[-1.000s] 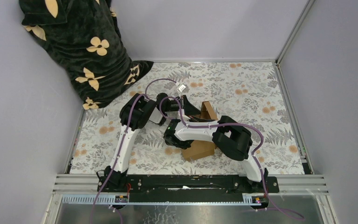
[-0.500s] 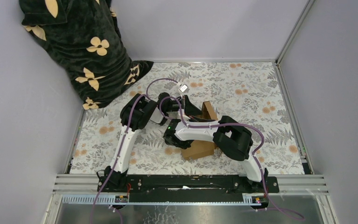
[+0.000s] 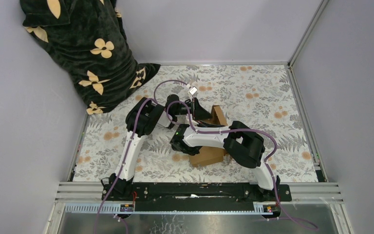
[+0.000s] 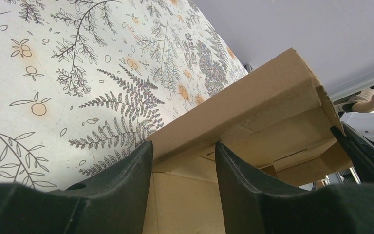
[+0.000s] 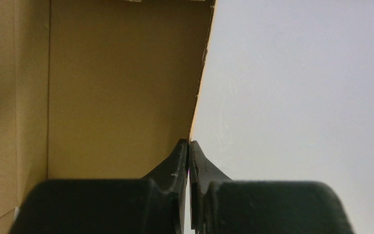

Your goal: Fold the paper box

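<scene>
While walls (image 3: 214, 29) stand plain, ferns (image 3: 283, 142) pattern the tabletop (image 3: 268, 87) — paper box (image 3: 207, 156) atop.

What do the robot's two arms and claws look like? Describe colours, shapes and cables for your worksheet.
The left arm and right arm each have white links joined by bulky black joint housings, with a purple cable running along them. A small green light glows on the right arm. The left claw and right claw each have two matte black, tapered fingers.
</scene>
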### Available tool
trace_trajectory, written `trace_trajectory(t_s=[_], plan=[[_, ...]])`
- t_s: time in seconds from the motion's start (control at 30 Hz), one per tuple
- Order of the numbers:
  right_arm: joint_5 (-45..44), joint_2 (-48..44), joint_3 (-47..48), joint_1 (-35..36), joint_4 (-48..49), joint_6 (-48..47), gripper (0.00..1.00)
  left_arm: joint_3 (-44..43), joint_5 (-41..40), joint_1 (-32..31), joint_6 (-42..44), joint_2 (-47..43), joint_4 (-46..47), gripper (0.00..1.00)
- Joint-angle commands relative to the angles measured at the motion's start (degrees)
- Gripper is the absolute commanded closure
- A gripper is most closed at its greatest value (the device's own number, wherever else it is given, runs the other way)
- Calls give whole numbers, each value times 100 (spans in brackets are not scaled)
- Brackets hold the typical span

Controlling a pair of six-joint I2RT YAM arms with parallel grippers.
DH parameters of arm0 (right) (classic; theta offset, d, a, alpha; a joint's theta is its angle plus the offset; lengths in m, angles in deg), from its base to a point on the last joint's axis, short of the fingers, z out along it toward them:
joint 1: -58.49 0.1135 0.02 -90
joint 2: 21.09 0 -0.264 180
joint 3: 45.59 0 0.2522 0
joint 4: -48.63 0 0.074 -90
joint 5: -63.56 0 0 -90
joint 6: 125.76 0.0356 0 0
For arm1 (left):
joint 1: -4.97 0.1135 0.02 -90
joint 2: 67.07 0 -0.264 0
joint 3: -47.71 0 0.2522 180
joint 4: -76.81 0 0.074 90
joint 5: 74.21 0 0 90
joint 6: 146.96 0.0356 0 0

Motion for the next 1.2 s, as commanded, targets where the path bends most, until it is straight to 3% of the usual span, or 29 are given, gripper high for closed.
trace_trajectory(t_s=[0.0, 0.6, 1.17], plan=[[387, -208, -21, 58, 494, 29, 94, -209, -113, -50, 172, -205, 108, 43], [649, -305, -169, 67, 995, -412, 94, -512, -164, -162, 163, -5, 166, 41], [855, -392, -356, 67, 1337, -605, 94, -886, -212, -251, 325, 168, -394, 49]])
